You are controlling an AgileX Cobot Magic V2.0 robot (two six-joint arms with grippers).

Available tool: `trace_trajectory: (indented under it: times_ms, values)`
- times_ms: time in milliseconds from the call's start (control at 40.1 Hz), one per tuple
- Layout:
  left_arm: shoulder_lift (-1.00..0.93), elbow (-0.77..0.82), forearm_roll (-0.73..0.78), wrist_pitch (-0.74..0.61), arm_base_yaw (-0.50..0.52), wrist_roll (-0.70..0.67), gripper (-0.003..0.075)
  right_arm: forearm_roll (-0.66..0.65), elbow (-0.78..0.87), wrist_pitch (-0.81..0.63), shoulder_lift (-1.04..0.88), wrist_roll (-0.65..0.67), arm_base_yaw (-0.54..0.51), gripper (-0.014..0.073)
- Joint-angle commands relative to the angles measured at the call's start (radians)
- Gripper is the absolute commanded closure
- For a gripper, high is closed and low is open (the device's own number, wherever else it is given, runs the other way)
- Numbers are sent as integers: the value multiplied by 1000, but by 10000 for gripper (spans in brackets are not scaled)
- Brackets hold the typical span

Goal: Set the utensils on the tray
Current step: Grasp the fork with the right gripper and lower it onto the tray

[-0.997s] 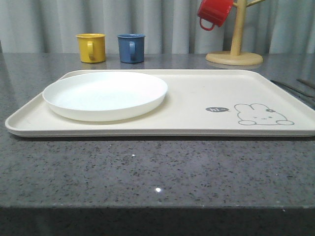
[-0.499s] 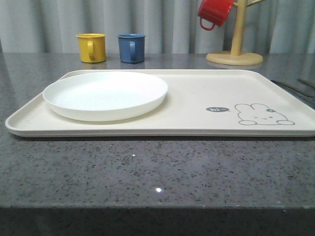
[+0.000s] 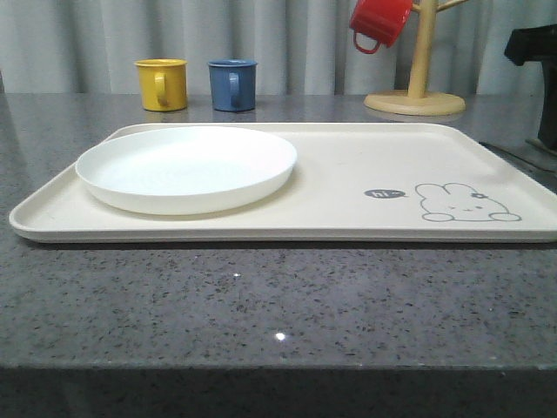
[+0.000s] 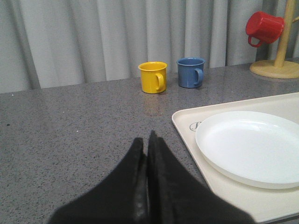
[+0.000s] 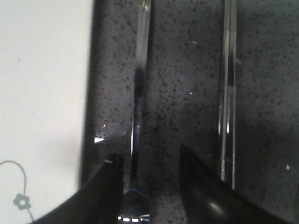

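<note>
- Right hand (image 5: 152, 186): fingers spread, nothing pinched between them. Seen from its wrist, it hangs directly above the worktop (image 5: 187, 70) just off the tray's right-hand rim, and a slim silver utensil handle (image 5: 138, 102) lies in the gap between the two dark fingertips. In the front view the arm appears as a dark shape at the far right edge.
- Slim silver utensil handle: flat on the grey speckled stone, just beside the tray (image 5: 42, 93) but not on it. Its long axis runs parallel to the tray's edge and lengthwise through the finger gap; a broader rounded end sits at the fingertips, which suggests the spoon or the fork, though which one cannot be told.
- Chopsticks (image 5: 228, 93): two straight shiny rods lying side by side, parallel to the first piece and farther from the tray, outside the finger gap.
- Tray, front view (image 3: 348, 174): cream, rimmed, with a rabbit drawing (image 3: 466, 202) near its right end; that end is bare and is the nearest open spot for the utensils. A white plate (image 3: 187, 165) takes up its left end.
- Left hand (image 4: 148, 144): fingers pressed together, carrying nothing, over bare worktop off the tray's left side, well away from the utensils.
- Judgement: the right hand is much the nearer; the fingers straddle the handle across its width, so a descent and closing would grip it, then a short move sideways onto the tray.
- Also present: yellow mug (image 3: 162, 84), blue mug (image 3: 232, 84), red mug (image 3: 379, 21) on a wooden mug tree (image 3: 416, 87).
</note>
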Motion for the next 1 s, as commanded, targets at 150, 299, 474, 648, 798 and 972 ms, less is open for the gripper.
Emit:
trace_trajectory:
  times_ms: [150,299,474,648,798,972]
  values:
    - [11,-27,-11,-77,-5,-1,738,-2,-33,-76,9,-2,2,279]
    - [11,-27,-11,-77,-5,-1,738,6,-33,-84,26,-2,2,279]
    - [11,-27,-11,-77,-5,-1,738,7,-33,-79,50,-2,2,288]
    - [11,-27,-11,-77,-5,-1,738,16,-33,-66,58,-2,2,417]
    - [11,-27,-11,-77,-5,-1,738,55,-33,-67,58,-2,2,595]
    - [11,-27,-11,-77,-5,-1,738,51,-33,-58,29,0,2,628]
